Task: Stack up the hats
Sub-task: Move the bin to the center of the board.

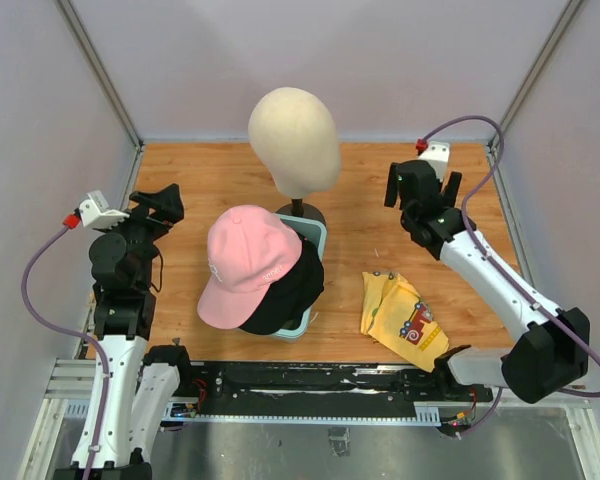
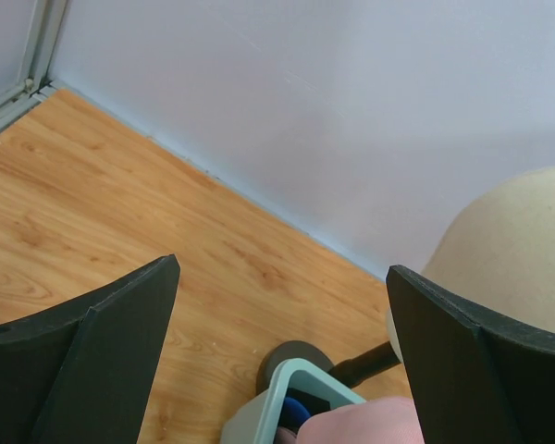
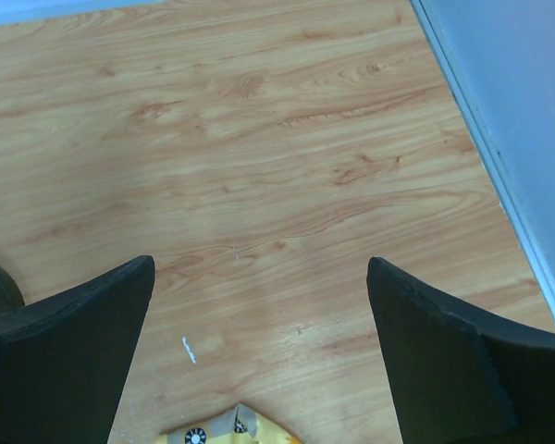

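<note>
A cream mannequin head (image 1: pixel 295 140) stands upright on a dark stand (image 1: pixel 306 211) toward the back of the wooden table (image 1: pixel 200 180). Just in front of the stand sits a pale blue-green tray (image 1: pixel 316 233). A crumpled yellow cloth (image 1: pixel 405 320) with red print lies near the front edge on the right, apart from the tray. Pale lilac walls (image 1: pixel 40 120) enclose the table.

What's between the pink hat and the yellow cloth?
The black hat poking out under the pink hat, then bare table up to the cloth; top view shows it.
</note>
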Motion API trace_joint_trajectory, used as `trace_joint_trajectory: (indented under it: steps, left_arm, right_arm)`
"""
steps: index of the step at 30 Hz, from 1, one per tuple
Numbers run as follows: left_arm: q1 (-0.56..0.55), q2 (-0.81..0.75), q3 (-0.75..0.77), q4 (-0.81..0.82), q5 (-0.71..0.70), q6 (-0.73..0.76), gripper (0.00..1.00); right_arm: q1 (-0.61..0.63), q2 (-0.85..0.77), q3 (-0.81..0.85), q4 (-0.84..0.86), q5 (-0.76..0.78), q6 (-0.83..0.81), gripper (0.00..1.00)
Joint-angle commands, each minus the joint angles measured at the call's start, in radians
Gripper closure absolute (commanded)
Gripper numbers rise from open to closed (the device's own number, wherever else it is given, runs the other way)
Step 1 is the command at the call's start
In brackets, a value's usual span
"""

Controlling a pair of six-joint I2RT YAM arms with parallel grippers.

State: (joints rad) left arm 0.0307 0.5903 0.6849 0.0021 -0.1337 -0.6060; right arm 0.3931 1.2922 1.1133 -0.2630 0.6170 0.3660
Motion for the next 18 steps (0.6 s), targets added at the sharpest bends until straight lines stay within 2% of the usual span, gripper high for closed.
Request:
trace_joint_trajectory:
  steps: [1,4,7,10,13,18]
  left_arm:
    - [0.005,-0.023,0.015,0.006,0.004,0.018,0.00]
    - [0.004,-0.030,0.008,0.033,0.027,0.018,0.00]
    - [0.004,-0.026,0.015,0.028,0.036,0.030,0.00]
    - [0.004,-0.009,0.021,0.023,0.069,0.036,0.00]
    - [0.003,0.030,0.029,0.042,0.139,0.041,0.06]
    - [0.003,0.152,0.115,0.068,0.257,0.059,0.14]
  right_arm:
    - [0.084,-0.041,-0.013,0.015,0.176,-0.148,0.02]
    - [0.078,-0.082,-0.065,0.071,0.143,-0.130,0.02]
    - [0.048,-0.154,-0.132,0.183,-0.094,-0.201,0.02]
    - [0.047,-0.201,-0.159,0.231,-0.158,-0.178,0.00]
    - [0.047,-0.215,-0.158,0.231,-0.276,-0.106,0.13]
    - [0.053,-0.240,-0.165,0.267,-0.395,0.021,0.24]
